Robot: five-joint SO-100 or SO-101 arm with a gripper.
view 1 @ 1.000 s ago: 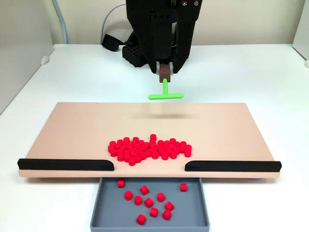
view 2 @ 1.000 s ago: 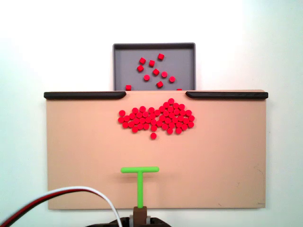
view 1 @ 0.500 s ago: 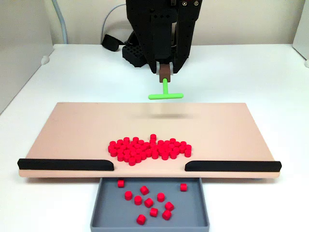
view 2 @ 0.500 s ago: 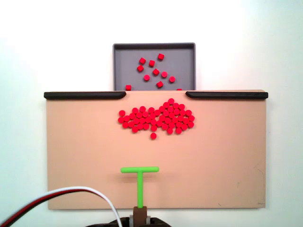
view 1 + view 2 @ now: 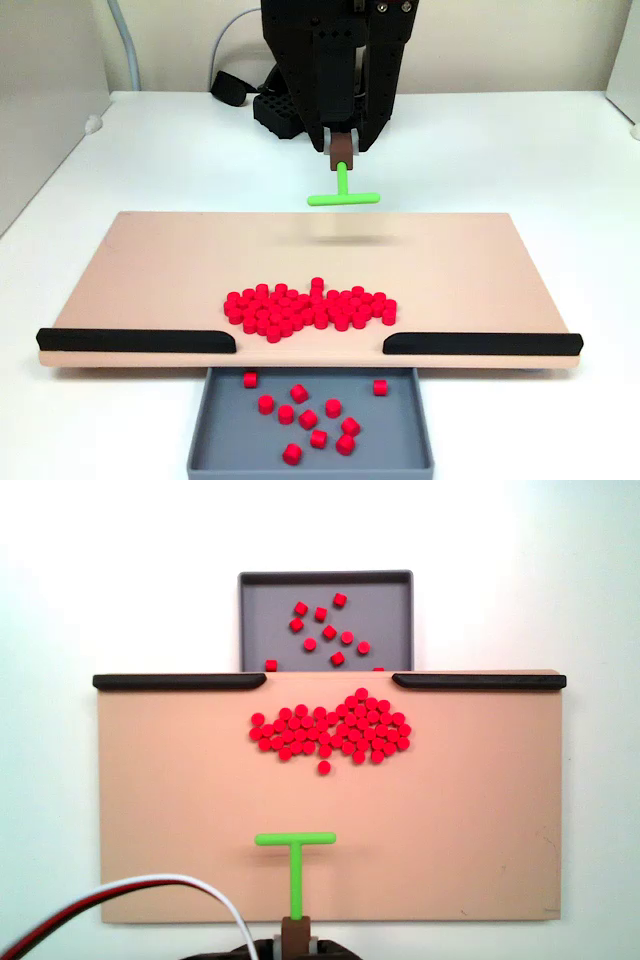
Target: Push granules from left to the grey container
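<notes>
Now our hand [image 5: 343,150] grips the green T-tool [image 5: 343,196]; the granules [image 5: 310,306] lie ahead (crossbar broadside), the grey container [image 5: 310,455] beyond.

On the table [image 5: 560,150], the board [image 5: 150,265] lies between my arm's base and the container [image 5: 400,452], which sits partly under the board's near edge in a fixed view. Most granules [image 5: 310,306] cluster on the board just behind the gap between two strips [image 5: 135,340]; a few more lie in the container. My tool [image 5: 342,152] holds the T-piece [image 5: 343,197] over the board's far edge, well apart from the cluster [image 5: 330,732].
</notes>
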